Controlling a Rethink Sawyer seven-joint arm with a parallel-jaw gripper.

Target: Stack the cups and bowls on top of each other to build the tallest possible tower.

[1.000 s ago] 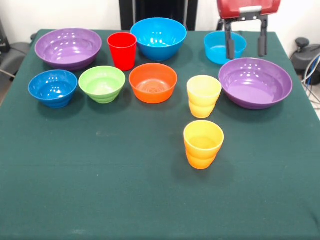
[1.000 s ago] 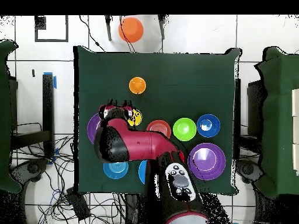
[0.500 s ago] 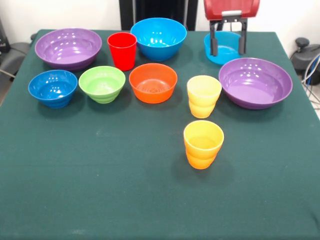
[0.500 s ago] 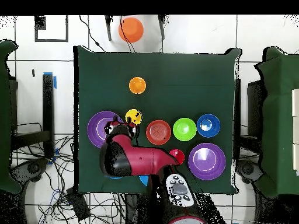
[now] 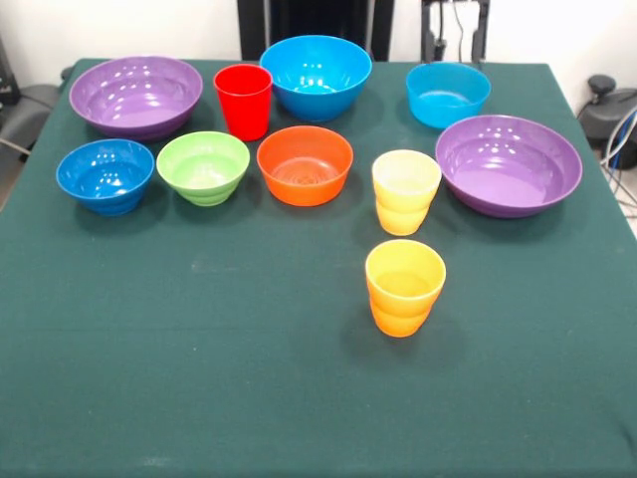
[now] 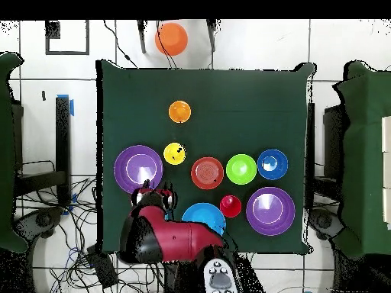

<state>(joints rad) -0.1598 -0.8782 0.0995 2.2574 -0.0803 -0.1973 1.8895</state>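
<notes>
All cups and bowls stand apart on the green table; there is no tower. Back row: a purple bowl [image 5: 135, 95], red cup [image 5: 243, 100], large blue bowl [image 5: 316, 75] and cyan bowl [image 5: 447, 93]. In front of them: dark blue bowl [image 5: 105, 174], green bowl [image 5: 203, 166], orange bowl [image 5: 305, 164], yellow cup [image 5: 405, 191] and a second purple bowl [image 5: 509, 164]. The orange cup [image 5: 404, 287] stands nearest. My gripper [image 5: 457, 40] hangs open and empty high above the table, near the cyan bowl. In the overhead view the gripper [image 6: 153, 197] and arm hide the cyan bowl.
An orange round object [image 6: 171, 37] sits off the table beyond the edge opposite the robot. Cables lie on the floor [image 6: 84, 252] around the base. Dark green tables [image 6: 363, 152] flank both sides.
The gripper has drawn back, from beside the right purple bowl, toward the cyan bowl. It stays open; no cup or bowl moved.
</notes>
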